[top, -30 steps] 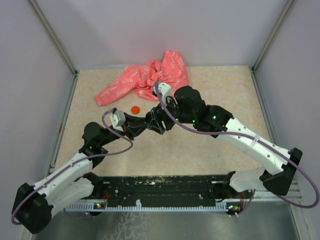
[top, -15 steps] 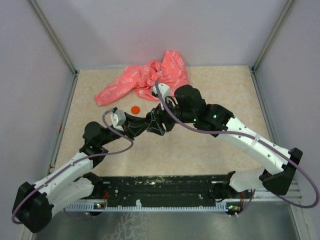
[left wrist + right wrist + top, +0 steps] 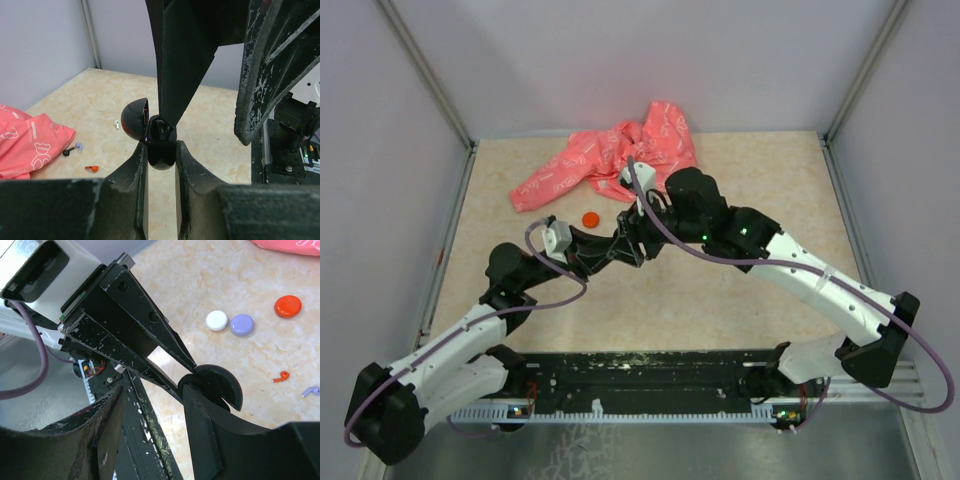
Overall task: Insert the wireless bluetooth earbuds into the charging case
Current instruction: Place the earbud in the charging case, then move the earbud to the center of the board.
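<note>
My left gripper [image 3: 161, 150] is shut on a black round case [image 3: 161, 161] whose lid [image 3: 136, 117] stands open. My right gripper [image 3: 156, 390] is open, and one of its fingers [image 3: 180, 75] reaches down into the open black case [image 3: 220, 385]. In the top view both grippers meet mid-table [image 3: 628, 246]. The red-orange disc-shaped case [image 3: 288, 306] lies closed on the table, also in the top view [image 3: 590, 218]. One tiny red earbud [image 3: 281, 376] lies loose on the table, also in the left wrist view [image 3: 91, 169]. The second red earbud is out of view.
A white disc [image 3: 217, 320] and a lavender disc [image 3: 242, 324] lie beside the red one. A lavender earbud [image 3: 78, 146], a dark earbud [image 3: 65, 153] and a white earbud [image 3: 117, 123] lie loose. The pink printed cloth [image 3: 620, 155] is at the back.
The right wrist has shifted a little left and closer over the left gripper. The left arm and the red disc have not visibly moved.
</note>
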Robot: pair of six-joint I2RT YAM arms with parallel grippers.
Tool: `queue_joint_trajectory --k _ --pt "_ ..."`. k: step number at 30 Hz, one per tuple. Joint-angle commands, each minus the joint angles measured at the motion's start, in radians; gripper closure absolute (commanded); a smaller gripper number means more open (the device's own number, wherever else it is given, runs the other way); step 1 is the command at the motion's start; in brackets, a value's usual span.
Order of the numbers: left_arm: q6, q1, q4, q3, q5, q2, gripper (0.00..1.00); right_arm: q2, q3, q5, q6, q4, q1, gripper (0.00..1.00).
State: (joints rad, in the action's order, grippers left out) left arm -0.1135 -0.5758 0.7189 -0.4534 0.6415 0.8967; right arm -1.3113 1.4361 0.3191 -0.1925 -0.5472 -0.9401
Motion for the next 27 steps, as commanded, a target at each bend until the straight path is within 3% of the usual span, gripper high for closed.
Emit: queue_joint_trajectory --k 1,7,12,19,27 --pt "-0.016 0.005 0.039 0.004 0.008 -0.001 1.0 0.019 0.049 0.008 -0.004 0.078 0.004 0.5" --pt "-0.021 0.01 -0.05 -0.017 -0.101 0.0 1.0 0.046 0.05 -0.042 0.045 0.052 0.074 0.49" --pt "0.0 0.027 -0.173 -0.05 -0.229 -0.005 1.0 0.035 -0.029 -0.25 0.119 0.066 0.176 0.5" --pt "0.009 0.055 -0.203 -0.064 -0.25 -0.008 1.0 -0.052 -0.186 -0.268 0.147 0.266 0.338 0.51" --pt "0.006 0.09 -0.199 -0.067 -0.223 -0.013 1.0 -0.248 -0.224 -0.191 0.232 0.495 0.482 0.55"
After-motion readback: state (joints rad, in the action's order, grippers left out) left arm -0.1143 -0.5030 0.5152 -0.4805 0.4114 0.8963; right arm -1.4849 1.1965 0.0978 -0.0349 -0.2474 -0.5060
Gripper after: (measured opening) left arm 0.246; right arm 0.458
